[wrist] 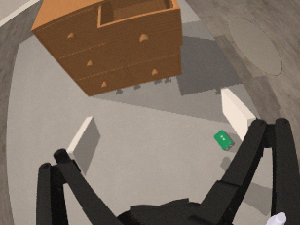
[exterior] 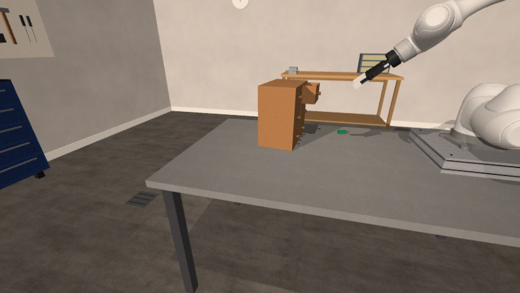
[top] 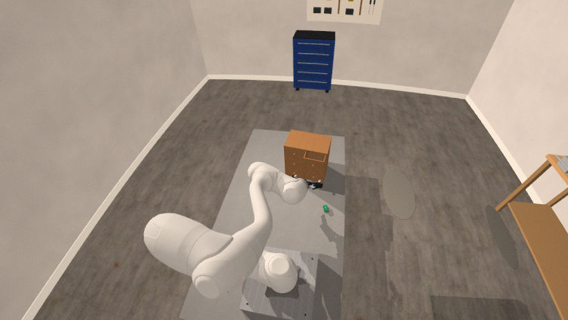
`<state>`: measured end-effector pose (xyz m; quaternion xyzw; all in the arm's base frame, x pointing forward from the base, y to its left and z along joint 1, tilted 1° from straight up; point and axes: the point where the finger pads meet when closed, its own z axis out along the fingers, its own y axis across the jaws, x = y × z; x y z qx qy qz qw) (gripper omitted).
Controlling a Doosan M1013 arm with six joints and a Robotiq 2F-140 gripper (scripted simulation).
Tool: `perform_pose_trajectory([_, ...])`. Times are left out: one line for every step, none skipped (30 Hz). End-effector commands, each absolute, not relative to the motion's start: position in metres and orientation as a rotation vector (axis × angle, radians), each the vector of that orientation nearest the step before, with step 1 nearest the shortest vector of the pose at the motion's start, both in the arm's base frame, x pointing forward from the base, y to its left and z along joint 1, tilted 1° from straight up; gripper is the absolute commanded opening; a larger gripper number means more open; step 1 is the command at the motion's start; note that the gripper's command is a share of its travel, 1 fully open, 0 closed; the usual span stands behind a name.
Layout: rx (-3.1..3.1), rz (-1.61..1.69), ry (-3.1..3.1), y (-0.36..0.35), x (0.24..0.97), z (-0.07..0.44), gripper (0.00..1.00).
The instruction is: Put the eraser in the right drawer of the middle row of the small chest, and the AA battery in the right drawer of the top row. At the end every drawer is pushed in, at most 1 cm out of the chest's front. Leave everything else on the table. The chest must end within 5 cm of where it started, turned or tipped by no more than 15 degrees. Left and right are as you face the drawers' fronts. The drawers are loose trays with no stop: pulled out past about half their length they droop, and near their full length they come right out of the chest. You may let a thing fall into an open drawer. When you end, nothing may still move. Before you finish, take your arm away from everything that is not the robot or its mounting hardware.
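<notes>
The small wooden chest point(top: 307, 138) point(exterior: 276, 116) point(wrist: 88, 50) stands upright. Its top-row right drawer point(top: 314, 159) point(exterior: 310, 93) point(wrist: 163, 25) is pulled partway out; the visible part of its inside shows nothing. The other drawers look pushed in, though the open one partly hides the front below it. My gripper point(exterior: 357, 83) point(wrist: 158, 114) is open and empty, raised above the table in front of the chest and tilted towards it. I can make out neither the eraser nor the AA battery in any view.
A small green block point(top: 325, 208) point(exterior: 341, 131) point(wrist: 224, 139) with pale marks lies on the grey table point(top: 289, 222) point(exterior: 327, 174) point(wrist: 146, 160), in front of the chest towards its right. The arm's base plate point(top: 278, 305) point(exterior: 480, 161) is at the opposite end.
</notes>
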<state>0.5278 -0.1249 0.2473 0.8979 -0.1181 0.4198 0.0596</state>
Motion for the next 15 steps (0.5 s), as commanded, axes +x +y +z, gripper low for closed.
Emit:
perform_pose_trajectory([2.722, 1.337, -0.332, -0.1230, 0.5321, 0.2452, 1.00])
perform_pose_trajectory([2.718, 1.343, -0.331, -0.1232, 0.5324, 0.2449, 1.00])
perform_pose_trajectory([2.713, 1.349, -0.332, -0.1235, 0.5327, 0.2444, 1.00])
perform_pose_trajectory([2.709, 1.354, -0.332, -0.1241, 0.5329, 0.2440, 1.00])
perform_pose_trajectory([2.704, 1.358, -0.333, -0.1247, 0.5330, 0.2434, 1.00])
perform_pose_trajectory([2.700, 1.361, -0.334, -0.1255, 0.5329, 0.2427, 1.00])
perform_pose_trajectory([2.697, 1.365, -0.334, -0.1256, 0.5330, 0.2422, 1.00])
perform_pose_trajectory([2.697, 1.369, -0.333, -0.1250, 0.5334, 0.2419, 1.00])
perform_pose_trajectory([2.697, 1.373, -0.331, -0.1244, 0.5337, 0.2416, 1.00])
perform_pose_trajectory([2.696, 1.378, -0.330, -0.1240, 0.5341, 0.2413, 1.00])
perform_pose_trajectory([2.695, 1.382, -0.329, -0.1236, 0.5344, 0.2411, 1.00])
perform_pose_trajectory([2.693, 1.386, -0.328, -0.1234, 0.5348, 0.2408, 1.00])
perform_pose_trajectory([2.692, 1.391, -0.328, -0.1232, 0.5351, 0.2406, 1.00])
perform_pose_trajectory([2.692, 1.391, -0.328, -0.1232, 0.5351, 0.2406, 1.00])
perform_pose_trajectory([2.692, 1.391, -0.328, -0.1232, 0.5351, 0.2406, 1.00])
